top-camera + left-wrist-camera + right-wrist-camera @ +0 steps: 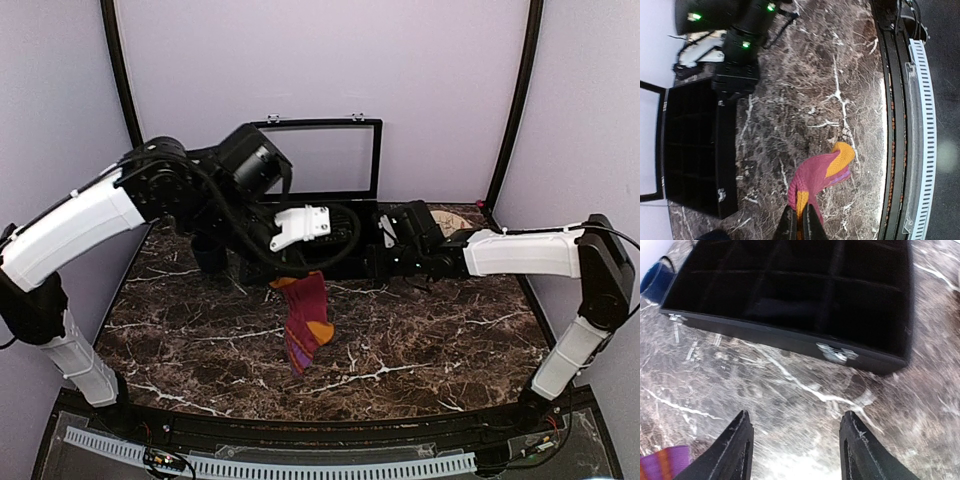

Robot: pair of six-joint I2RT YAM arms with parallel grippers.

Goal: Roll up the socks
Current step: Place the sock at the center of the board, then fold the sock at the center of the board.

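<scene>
Top external view is showing the maroon sock (308, 325) dangling in the middle of the frame, just in front of the black case (765, 332). The left gripper (800, 226) is clamping it at one end. In the left wrist view the fingers are pressing together at the bottom edge with fabric pinched between them, and an orange tip is pointing off toward the right. Can't tell if the low end is touching the marble table (420, 350) or just hovering over it.

The right gripper (796, 440) is sitting spread apart with nothing in it, over bare marble. A sliver of purple-and-orange fabric is peeking in at the lower left of its view, and the dark blue cup (654, 277) is poking in at upper left. I'm not spotting the black sock anywhere; it might be hiding against the dark case.

Handling-wise, I'm guessing it's weighing next to nothing and going totally limp, seeing how it's drooping and creasing. Knit fabric is probably grippy, not fragile, but it's going to bunch up. I'd be laying it flat, pinning one end and pinching both layers at the other end to start the roll
</scene>
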